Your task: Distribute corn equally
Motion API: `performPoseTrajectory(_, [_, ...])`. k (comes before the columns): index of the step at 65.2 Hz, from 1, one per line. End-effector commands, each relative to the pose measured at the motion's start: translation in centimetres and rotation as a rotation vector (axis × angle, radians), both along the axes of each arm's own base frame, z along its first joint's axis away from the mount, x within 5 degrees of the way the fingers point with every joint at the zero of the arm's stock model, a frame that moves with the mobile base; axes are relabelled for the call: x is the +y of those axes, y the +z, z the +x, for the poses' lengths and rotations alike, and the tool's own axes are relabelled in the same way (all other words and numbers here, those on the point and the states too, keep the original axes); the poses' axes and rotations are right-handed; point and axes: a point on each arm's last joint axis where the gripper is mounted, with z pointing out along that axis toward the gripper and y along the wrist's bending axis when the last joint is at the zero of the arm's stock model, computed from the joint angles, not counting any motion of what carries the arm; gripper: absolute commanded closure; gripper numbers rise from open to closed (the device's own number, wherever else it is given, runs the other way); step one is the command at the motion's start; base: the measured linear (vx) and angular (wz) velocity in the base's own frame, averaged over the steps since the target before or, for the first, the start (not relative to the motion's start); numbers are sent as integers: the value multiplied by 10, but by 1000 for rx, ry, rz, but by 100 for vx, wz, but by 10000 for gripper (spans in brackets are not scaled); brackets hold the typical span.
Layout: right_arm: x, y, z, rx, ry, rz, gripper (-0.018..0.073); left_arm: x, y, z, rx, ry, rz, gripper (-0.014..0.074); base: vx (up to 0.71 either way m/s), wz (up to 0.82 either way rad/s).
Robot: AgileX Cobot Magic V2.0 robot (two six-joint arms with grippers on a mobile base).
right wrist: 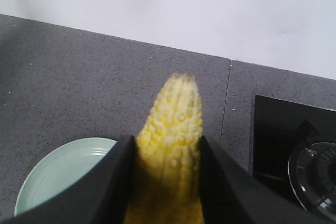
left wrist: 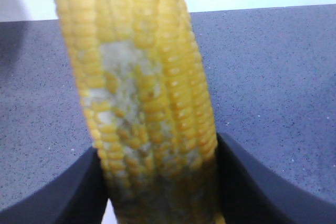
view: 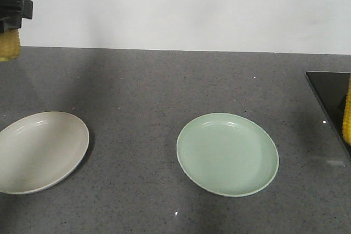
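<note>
We saw the left gripper with its black jaws clamped on a bright yellow corn cob with a pale worn patch, held up off the grey speckled bench at far left. The right gripper had its jaws closed on a second yellow corn cob, pale tip forward, to the right of the round pale green plate. A round beige plate sat left, well apart; a black glass cooktop lay at the right edge.
</note>
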Motion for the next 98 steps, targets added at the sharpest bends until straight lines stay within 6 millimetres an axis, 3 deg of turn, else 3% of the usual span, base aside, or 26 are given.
performPoseTrajectory(1, [-2, 15, -3, -107, -5, 8, 461, 3, 17, -6, -107, -5, -20, 468, 0, 0])
performPoseTrajectory(64, [-2, 15, -2, -102, -1, 8, 461, 3, 17, -6, -107, -5, -20, 468, 0, 0])
performPoseTrajectory(78, [9, -2, 21, 10, 52, 15, 461, 3, 17, -6, -107, -5, -20, 468, 0, 0])
performPoseTrajectory(98, [44, -46, 84, 207, 256, 88, 461, 3, 17, -6, -107, -6, -21, 468, 0, 0])
